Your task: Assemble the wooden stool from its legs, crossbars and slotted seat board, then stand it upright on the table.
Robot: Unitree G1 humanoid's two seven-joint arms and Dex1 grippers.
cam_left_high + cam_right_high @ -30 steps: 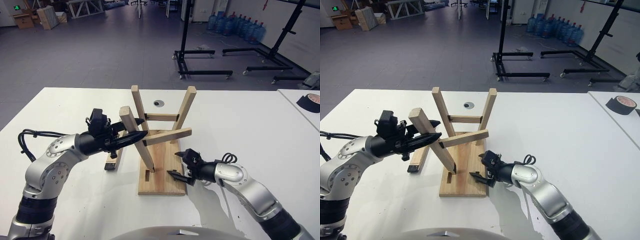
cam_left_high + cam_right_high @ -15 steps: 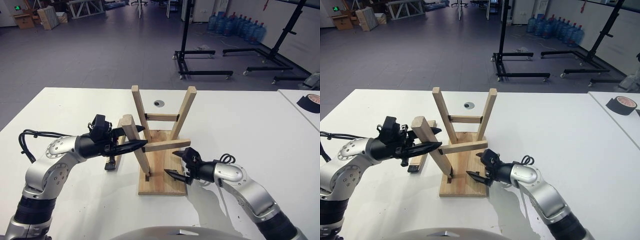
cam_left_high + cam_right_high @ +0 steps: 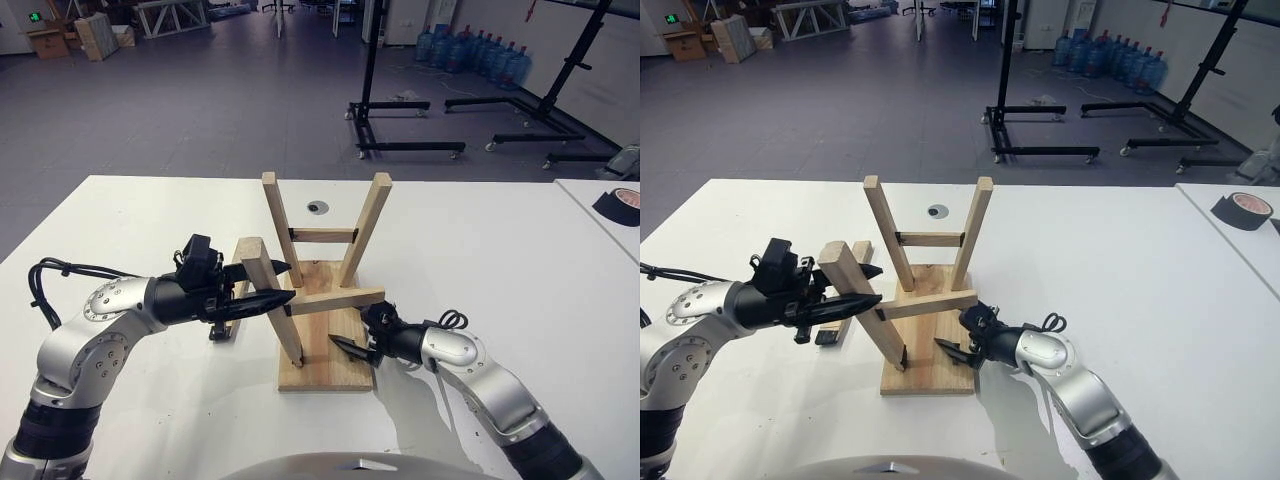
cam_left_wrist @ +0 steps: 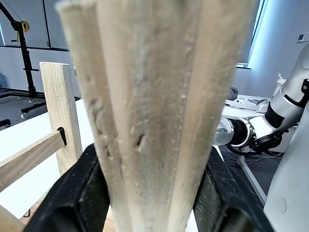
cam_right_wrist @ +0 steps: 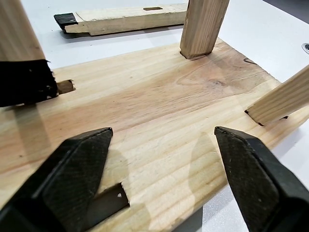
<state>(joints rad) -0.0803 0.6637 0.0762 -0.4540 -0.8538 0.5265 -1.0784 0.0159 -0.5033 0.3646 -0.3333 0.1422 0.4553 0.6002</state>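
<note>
The left gripper (image 3: 286,281) has been swinging its leg (image 3: 284,325) closer to upright over the past second, the crossbar (image 3: 335,298) fixed to that leg is now sitting nearly level rather than sloping, and the right gripper (image 3: 348,327) has been edging in to the board (image 3: 330,372). The left gripper's fingers (image 4: 79,193) are pressing tight on either side of the leg near its top. The leg is leaning away from the robot's right, and its dark lower end is sitting at the near left slot, though I cannot tell whether it is seated. The right gripper is spreading wide with nothing between its fingers, hovering just over the board's near right edge. The board is lying flat on the white table (image 3: 500,240), carrying two upright legs (image 3: 276,215) (image 3: 368,215) in its far slots, and a short bar (image 3: 323,235) is joining them. A spare leg (image 5: 125,19) is lying on the table left of the board
</note>
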